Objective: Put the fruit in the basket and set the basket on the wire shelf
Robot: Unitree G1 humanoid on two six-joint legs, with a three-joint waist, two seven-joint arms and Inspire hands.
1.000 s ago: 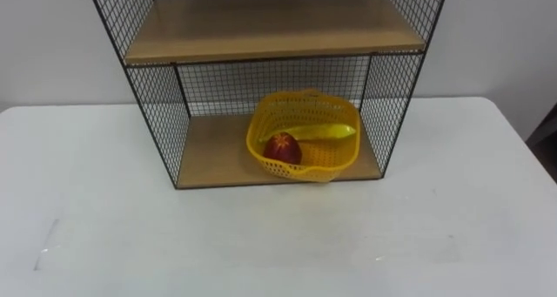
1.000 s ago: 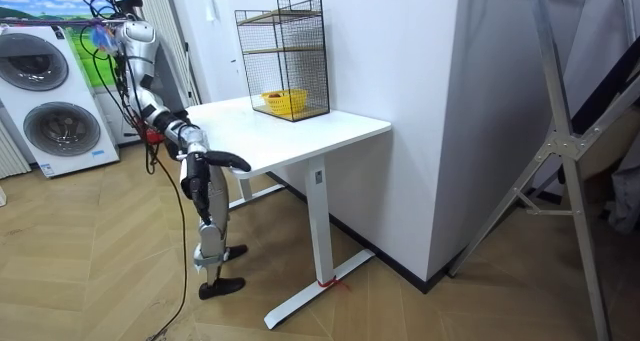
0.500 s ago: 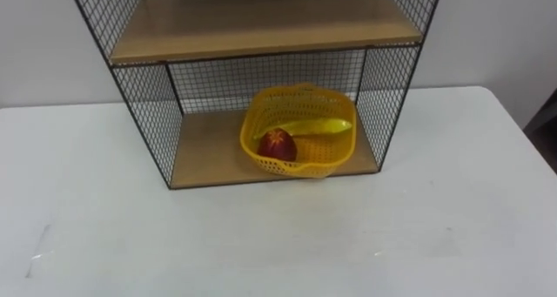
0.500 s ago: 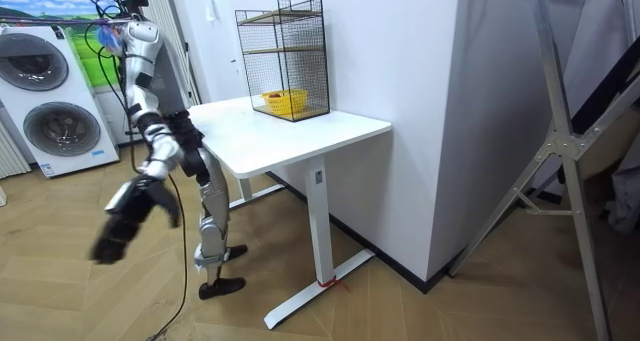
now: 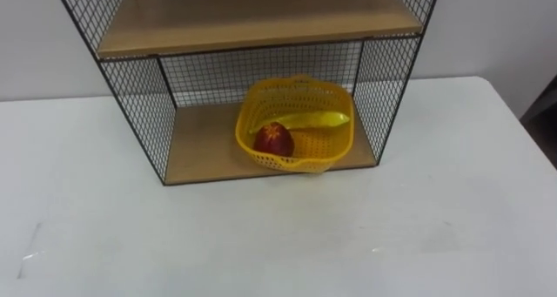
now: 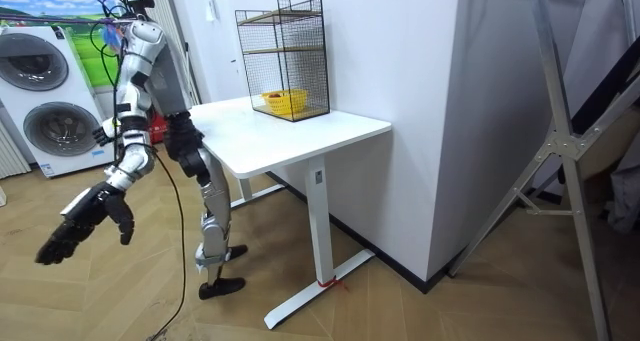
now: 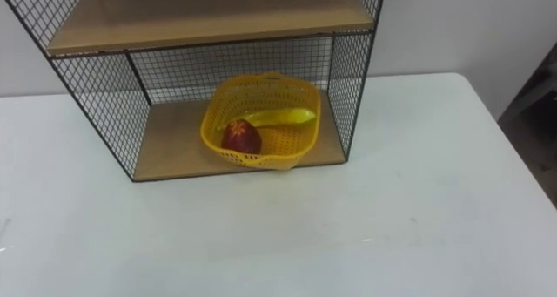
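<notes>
One basket [image 5: 287, 162], one apple [image 5: 273, 139], one banana [image 5: 315, 120], one wire shelf [image 5: 137, 105], one table [image 5: 261, 236].

Wire shelf [image 5: 204, 145] front open — mesh sides [image 5: 139, 105] (back too) block; basket [image 5: 300, 162] fills right half

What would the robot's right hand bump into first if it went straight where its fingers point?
Probably the wooden floor: the right hand, open, points down and away from the table; depth is unclear.
</notes>
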